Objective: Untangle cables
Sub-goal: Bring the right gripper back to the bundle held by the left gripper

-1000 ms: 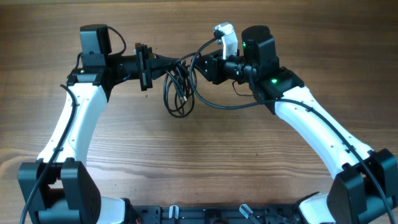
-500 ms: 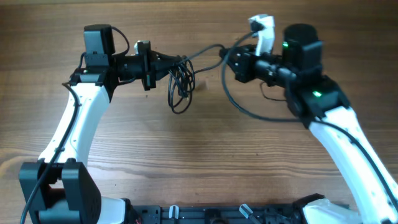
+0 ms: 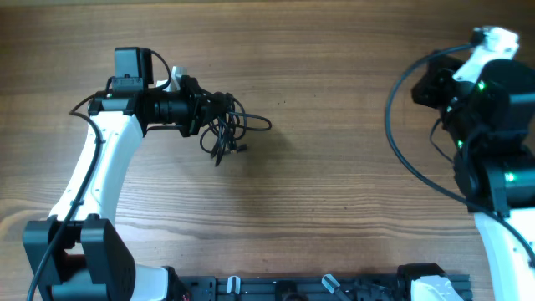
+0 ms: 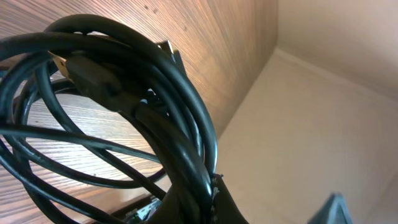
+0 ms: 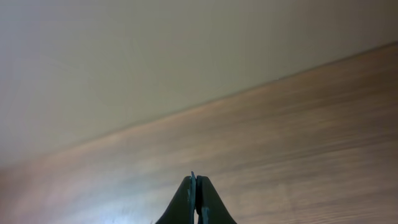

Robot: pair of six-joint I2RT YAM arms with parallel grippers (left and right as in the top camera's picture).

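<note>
While the wooden table (image 3: 334,209) fills most of the overhead view, the left arm (image 3: 92,176) rises from its base at the near left corner, bends at the far left and reaches rightward toward the middle of the far half. The right arm (image 3: 493,217) stands at the right edge, folded up over its own base, with its thick black arm cable (image 3: 393,125) bowing out to the left. Its wrist faces left and toward the centre. The left gripper (image 3: 211,113) points right. In the left wrist view, where the left gripper (image 4: 212,186) shows as a dark wedge at the bottom, the fingers are clamped on the cables (image 4: 155,112). The table grain stands steeply tilted behind them. The right gripper (image 3: 425,82) is well apart from the bundle. In the right wrist view the right gripper (image 5: 196,190) has its fingers pressed together with nothing between them, and bare wood beyond. The cables (image 3: 226,130) hang as one tangled knot of loops at the left fingertips, spreading right and toward the near side, with one loop stretched out to the right. Whether the knot touches the wood cannot be told. A plug end (image 4: 87,68) with a gold tip lies across the top of the coil in the left wrist view
</note>
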